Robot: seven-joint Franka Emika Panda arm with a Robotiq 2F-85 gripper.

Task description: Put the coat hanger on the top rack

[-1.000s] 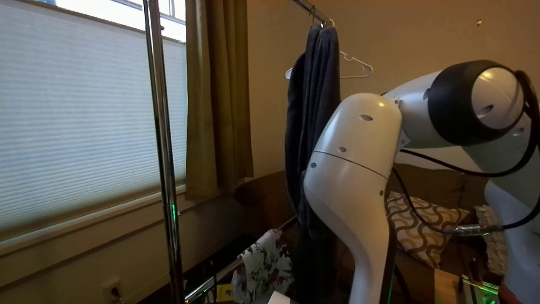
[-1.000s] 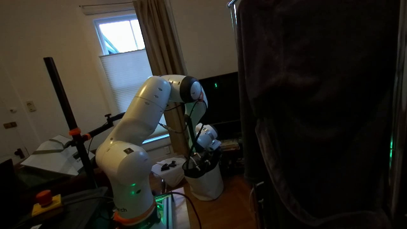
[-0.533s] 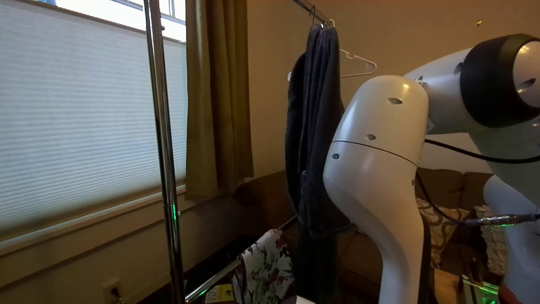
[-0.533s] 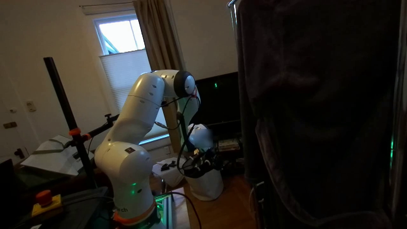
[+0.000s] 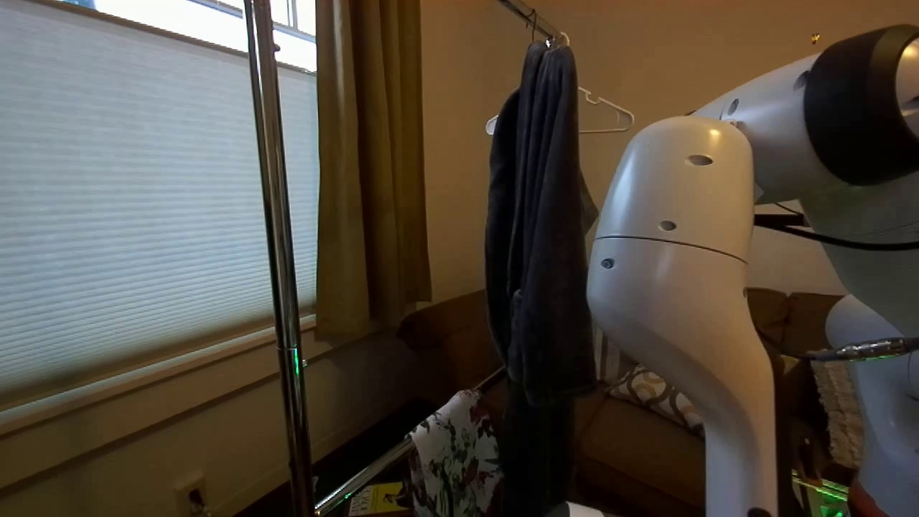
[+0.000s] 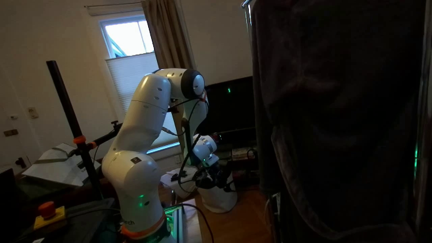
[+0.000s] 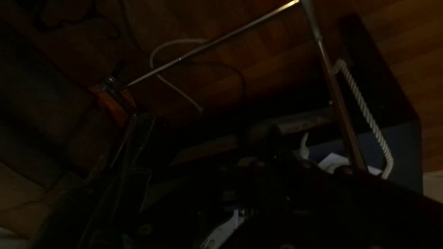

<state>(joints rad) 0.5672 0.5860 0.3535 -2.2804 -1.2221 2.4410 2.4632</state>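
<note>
A white coat hanger (image 5: 609,115) hangs by its hook from the top rack (image 5: 518,8), in an exterior view. Its middle is hidden behind dark clothing on the same rail. A corner of the top rack (image 6: 246,4) also shows in an exterior view. My gripper (image 6: 221,179) is low, above and in front of a pale basket, well below the top rack and away from the hanger. In the wrist view the gripper (image 7: 266,145) is a very dark shape; its fingers do not stand out, and I see no hanger in it.
Dark clothing (image 5: 542,230) hangs from the rail. The stand's shiny pole (image 5: 278,237) rises in front of the window. Floral cloth (image 5: 459,452) drapes over a low rail. The pale basket (image 6: 219,199) stands below the gripper. A twisted rope (image 7: 367,107) shows in the wrist view.
The arm has moved away from the dark clothing, and its elbow has risen. The wrist has shifted and tilted above the basket. The hanger swung slightly and is back where it was.
</note>
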